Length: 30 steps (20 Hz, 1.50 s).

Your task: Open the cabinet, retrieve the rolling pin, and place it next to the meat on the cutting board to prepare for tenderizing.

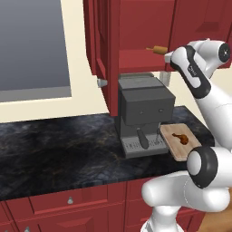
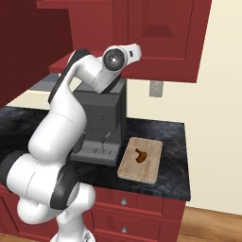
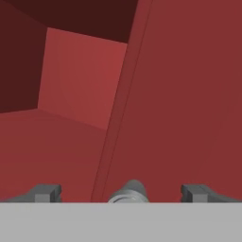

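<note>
Up high, the white arm [image 1: 206, 90] reaches to the red cabinet [image 1: 136, 27], whose left door [image 1: 102, 45] stands swung open, showing the red shelf [image 1: 140, 61] inside. On that shelf lies the rolling pin [image 1: 156, 50], near the shelf's front edge, with 1 thin handle pointing left. The claw [image 3: 122, 191] is spread wide and holds nothing; in the hand view its 2 dark fingertips [image 3: 45, 193] stand far apart, facing a red cabinet panel, with a small silver knob [image 3: 128, 193] between them at the bottom edge. Below, on the dark marbled surface [image 1: 59, 149], a grey coffee machine [image 1: 142, 113] stands under the cabinet. Just beside it on the right lies the tan cutting board [image 2: 140, 160], and the small reddish-brown meat [image 2: 140, 155] rests near the board's middle.
</note>
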Tool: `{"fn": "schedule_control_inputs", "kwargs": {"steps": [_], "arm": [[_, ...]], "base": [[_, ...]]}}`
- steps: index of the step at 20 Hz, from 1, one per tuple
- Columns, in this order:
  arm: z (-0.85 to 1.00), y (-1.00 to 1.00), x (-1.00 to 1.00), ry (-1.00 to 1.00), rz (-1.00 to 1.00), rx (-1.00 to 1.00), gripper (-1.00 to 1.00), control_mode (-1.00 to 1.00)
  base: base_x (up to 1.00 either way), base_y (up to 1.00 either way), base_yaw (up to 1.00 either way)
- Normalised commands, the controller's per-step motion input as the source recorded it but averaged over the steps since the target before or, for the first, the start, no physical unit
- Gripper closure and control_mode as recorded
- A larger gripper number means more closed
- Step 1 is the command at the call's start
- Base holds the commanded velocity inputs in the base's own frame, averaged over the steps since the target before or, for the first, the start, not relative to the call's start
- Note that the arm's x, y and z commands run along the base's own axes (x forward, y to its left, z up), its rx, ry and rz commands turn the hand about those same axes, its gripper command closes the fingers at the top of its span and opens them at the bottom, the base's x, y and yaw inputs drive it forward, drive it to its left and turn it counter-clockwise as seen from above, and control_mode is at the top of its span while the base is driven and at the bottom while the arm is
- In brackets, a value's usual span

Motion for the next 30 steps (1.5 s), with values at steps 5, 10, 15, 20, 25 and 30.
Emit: {"fn": "schedule_control_inputs", "kwargs": {"steps": [5,10,15,20,25,30], "arm": [[-0.10,0.10,0.05,0.03,0.00,0.00,1.00,-1.00],[-0.01,0.00,0.00,0.04,0.00,0.00,1.00,-1.00],[0.00,0.02,0.03,0.04,0.00,0.00,1.00,-1.00],[0.00,0.04,0.00,0.00,0.02,0.00,1.00,-1.00],[0.00,0.03,0.00,0.00,0.03,0.00,1.00,-1.00],[-0.01,0.05,-0.04,0.00,0.00,-0.01,1.00,-1.00]], "base": [[0.00,0.00,0.00],[0.00,0.00,0.00],[0.00,0.00,0.00],[0.00,0.00,0.00],[0.00,0.00,0.00],[0.00,0.00,0.00]]}}
